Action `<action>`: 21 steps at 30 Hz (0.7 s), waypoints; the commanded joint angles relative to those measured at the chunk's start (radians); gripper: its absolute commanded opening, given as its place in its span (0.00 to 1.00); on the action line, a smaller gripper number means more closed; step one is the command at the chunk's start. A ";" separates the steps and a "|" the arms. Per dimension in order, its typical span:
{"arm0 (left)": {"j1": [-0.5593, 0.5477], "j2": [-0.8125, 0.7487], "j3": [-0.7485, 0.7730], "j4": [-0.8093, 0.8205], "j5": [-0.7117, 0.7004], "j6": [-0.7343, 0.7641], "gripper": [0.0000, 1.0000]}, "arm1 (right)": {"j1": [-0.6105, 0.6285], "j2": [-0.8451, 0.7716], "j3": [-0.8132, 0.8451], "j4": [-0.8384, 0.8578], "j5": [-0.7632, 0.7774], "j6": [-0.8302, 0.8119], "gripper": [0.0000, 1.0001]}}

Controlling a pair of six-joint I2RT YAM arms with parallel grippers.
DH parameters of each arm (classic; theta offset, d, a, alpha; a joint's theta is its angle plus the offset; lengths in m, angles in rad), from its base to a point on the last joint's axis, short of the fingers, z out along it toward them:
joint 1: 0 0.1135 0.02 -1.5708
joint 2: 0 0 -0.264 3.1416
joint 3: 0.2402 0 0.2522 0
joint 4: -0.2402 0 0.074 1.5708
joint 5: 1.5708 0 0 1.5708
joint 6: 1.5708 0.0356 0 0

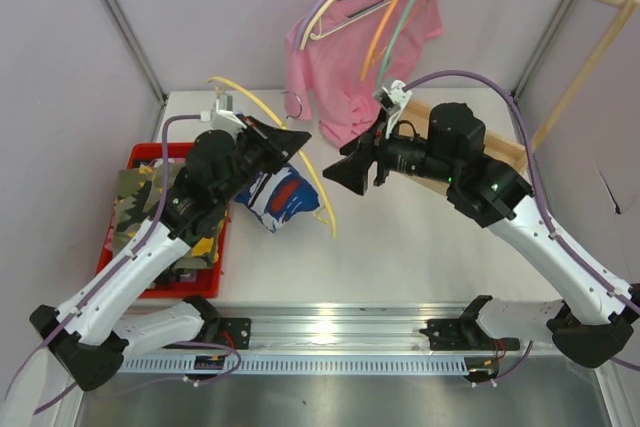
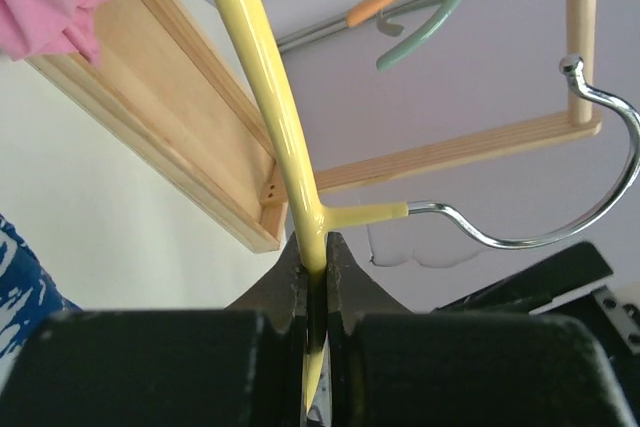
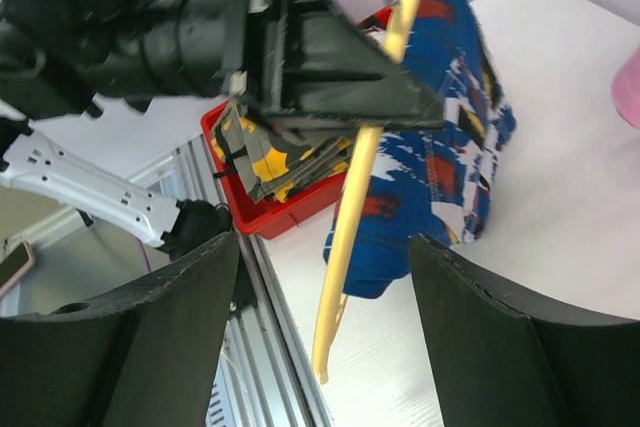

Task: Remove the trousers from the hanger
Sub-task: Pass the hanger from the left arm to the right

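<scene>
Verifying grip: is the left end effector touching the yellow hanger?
Touching. Left wrist view shows the left end effector clamped shut on the yellow hanger, no gap.

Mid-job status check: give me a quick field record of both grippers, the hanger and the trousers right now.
left gripper: shut on yellow hanger
right gripper: open, holding nothing
blue print trousers: hanging on yellow hanger, hanger arm across them
camouflage trousers: in red bin
blue pair on or off hanger: on

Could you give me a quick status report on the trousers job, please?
Left end effector shut on yellow hanger. Right end effector open, empty. Blue print trousers hanging on yellow hanger; hanger arm crossing them.
</scene>
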 commanded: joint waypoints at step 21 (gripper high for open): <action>0.143 0.052 0.145 0.305 0.436 -0.243 0.01 | 0.105 0.164 0.104 0.094 0.135 -0.057 0.67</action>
